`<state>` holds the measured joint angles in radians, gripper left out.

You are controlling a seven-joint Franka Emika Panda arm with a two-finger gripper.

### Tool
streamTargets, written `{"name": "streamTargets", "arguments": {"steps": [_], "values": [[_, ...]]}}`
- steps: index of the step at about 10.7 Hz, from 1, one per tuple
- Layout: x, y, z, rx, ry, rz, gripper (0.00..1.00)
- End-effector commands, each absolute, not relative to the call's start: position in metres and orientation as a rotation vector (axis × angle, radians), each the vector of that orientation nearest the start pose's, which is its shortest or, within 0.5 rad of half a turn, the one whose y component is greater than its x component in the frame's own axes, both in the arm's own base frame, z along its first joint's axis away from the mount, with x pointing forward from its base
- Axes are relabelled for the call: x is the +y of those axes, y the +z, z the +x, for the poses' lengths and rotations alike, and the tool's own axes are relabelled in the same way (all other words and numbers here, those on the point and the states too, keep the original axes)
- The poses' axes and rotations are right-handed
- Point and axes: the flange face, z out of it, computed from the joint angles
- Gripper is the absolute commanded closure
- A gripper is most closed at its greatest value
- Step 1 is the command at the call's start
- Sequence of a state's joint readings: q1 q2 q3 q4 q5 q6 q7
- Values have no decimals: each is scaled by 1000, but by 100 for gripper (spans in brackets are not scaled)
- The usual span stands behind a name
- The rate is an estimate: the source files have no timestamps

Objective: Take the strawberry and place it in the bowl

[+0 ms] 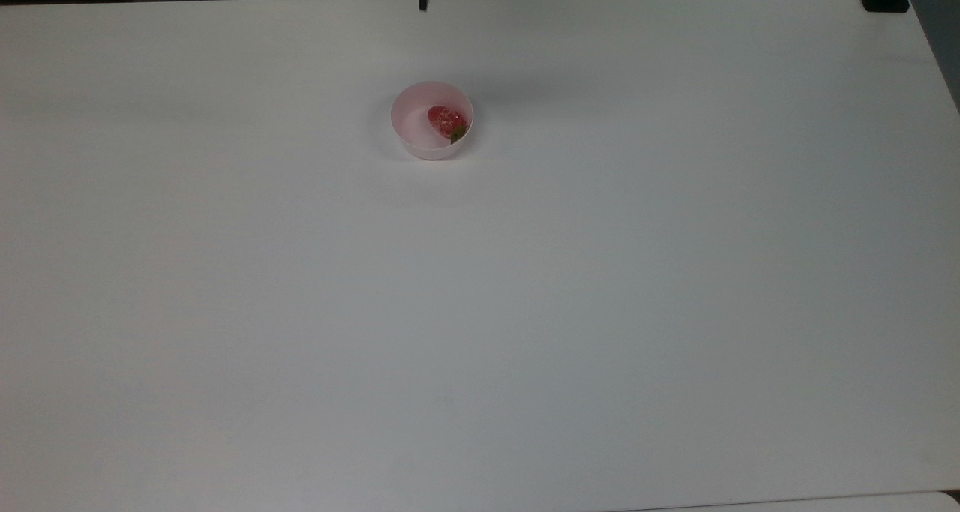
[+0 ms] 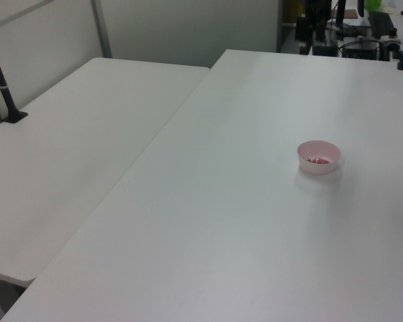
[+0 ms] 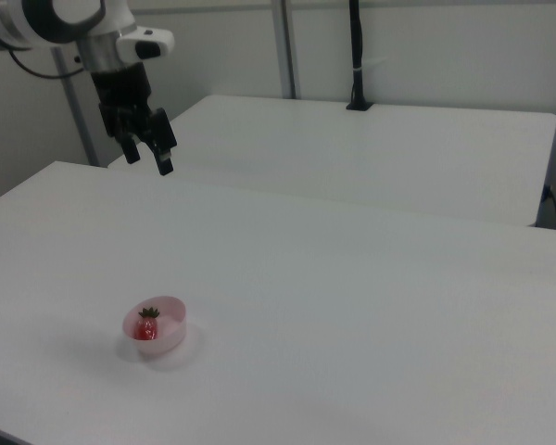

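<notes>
The strawberry (image 1: 447,121) is lying inside the pink bowl (image 1: 411,139) on the white table (image 1: 525,309) (barely a red speck in the left view). The gripper (image 3: 149,153) is hanging high above, fingers parted, gripping nothing, its arm running off-frame.

Looks to me like a robotics lab: I see a bare white counter (image 2: 221,221) with a second white table (image 2: 74,141) butted beside it. Plain partition walls (image 3: 426,46), a black clamped pole (image 3: 356,56); cables and equipment (image 2: 363,40) at the far end.
</notes>
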<state>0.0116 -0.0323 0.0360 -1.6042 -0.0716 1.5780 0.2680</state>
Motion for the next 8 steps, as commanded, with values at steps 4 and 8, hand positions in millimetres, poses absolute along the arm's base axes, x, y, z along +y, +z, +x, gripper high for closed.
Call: {"name": "streamTargets", "arguments": {"steps": [4,8], "values": [[-44,663,527,352,-110,-3126,0],[-56,664,534,97,-189,-3154,0]]}}
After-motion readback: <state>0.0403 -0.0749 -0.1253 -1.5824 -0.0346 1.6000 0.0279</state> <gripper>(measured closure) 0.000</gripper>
